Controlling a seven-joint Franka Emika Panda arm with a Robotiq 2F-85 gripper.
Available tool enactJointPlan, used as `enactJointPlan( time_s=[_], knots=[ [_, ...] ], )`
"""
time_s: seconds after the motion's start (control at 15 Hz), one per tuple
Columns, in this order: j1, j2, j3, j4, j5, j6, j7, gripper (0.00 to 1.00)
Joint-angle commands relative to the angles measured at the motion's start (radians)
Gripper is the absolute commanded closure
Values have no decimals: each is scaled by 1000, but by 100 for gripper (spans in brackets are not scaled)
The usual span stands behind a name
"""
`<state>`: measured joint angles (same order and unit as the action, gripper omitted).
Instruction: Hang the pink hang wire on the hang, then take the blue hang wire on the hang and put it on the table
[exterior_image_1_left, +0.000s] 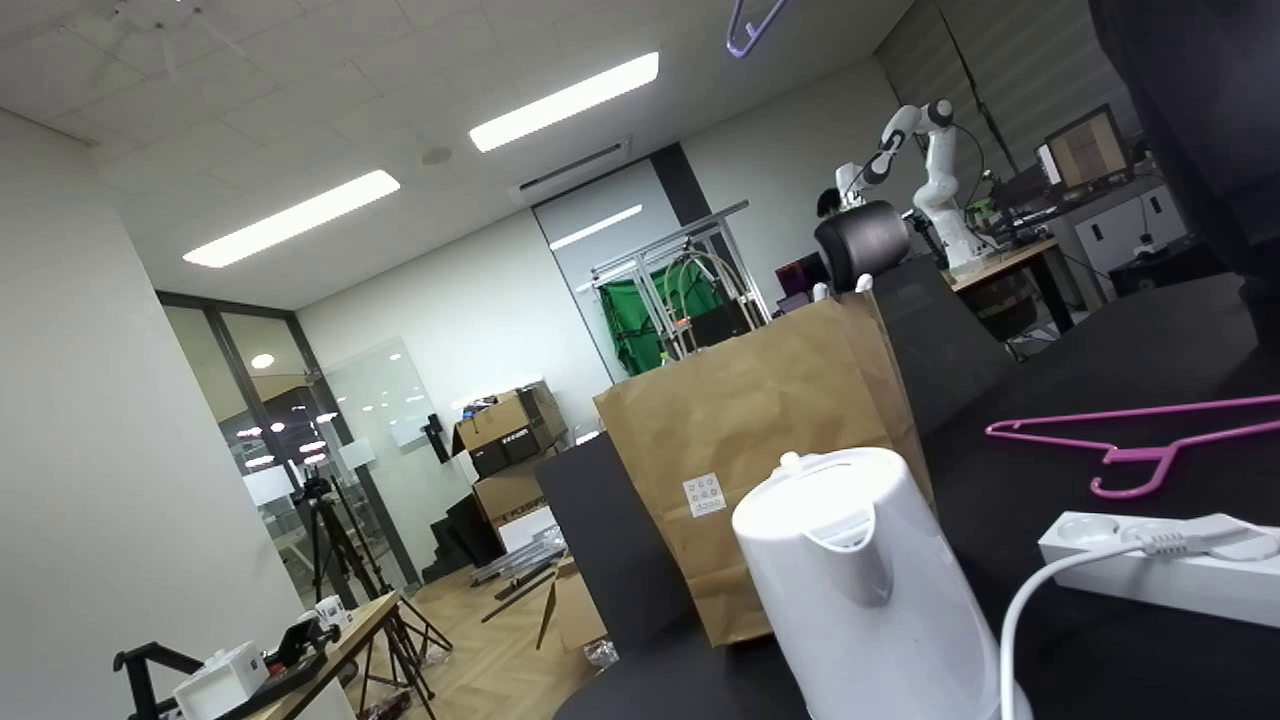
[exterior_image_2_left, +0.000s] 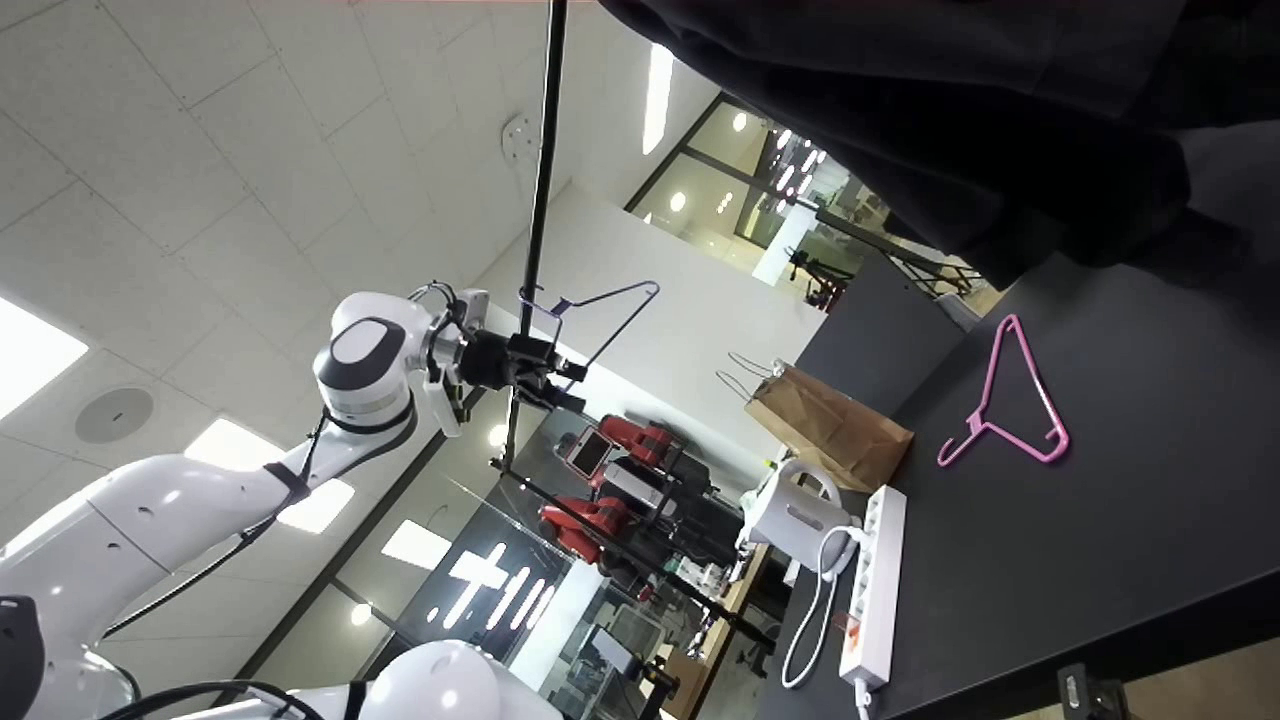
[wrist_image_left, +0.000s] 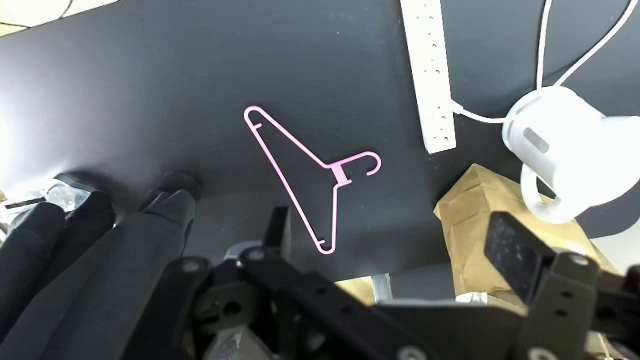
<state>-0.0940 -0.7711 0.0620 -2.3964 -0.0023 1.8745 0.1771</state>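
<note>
The pink hang wire (wrist_image_left: 341, 174) lies flat on the dark table (wrist_image_left: 175, 100); both exterior views show it there too. Above the table, the blue hang wire (exterior_image_2_left: 563, 305) hangs by its hook at the black bar of the hang (exterior_image_2_left: 540, 200). Only its purple end (exterior_image_1_left: 740, 47) reaches into the top of an exterior view. My gripper (exterior_image_2_left: 576, 387) is raised beside that bar, close to the blue wire in the picture; whether they touch I cannot tell. In the wrist view my gripper (wrist_image_left: 392, 240) has widely parted fingers, nothing held, high over the table.
A white kettle (exterior_image_1_left: 860, 590) stands by a brown paper bag (exterior_image_1_left: 750, 420). A white power strip (wrist_image_left: 432, 80) with its cable (exterior_image_2_left: 820, 620) lies near the pink wire. Someone in dark clothing (exterior_image_2_left: 950, 120) is at the table's side. A second pole (exterior_image_2_left: 640, 555) runs below the bar.
</note>
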Motion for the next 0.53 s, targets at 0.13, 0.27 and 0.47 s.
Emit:
enactJointPlan(
  time_s=[0.13, 0.27, 0.47],
  knots=[
    [9, 1, -9, 2, -6, 2, 5, 0],
    [9, 1, -10, 2, -6, 4, 5, 0],
    [9, 1, -10, 2, -6, 5, 5, 0]
  ],
)
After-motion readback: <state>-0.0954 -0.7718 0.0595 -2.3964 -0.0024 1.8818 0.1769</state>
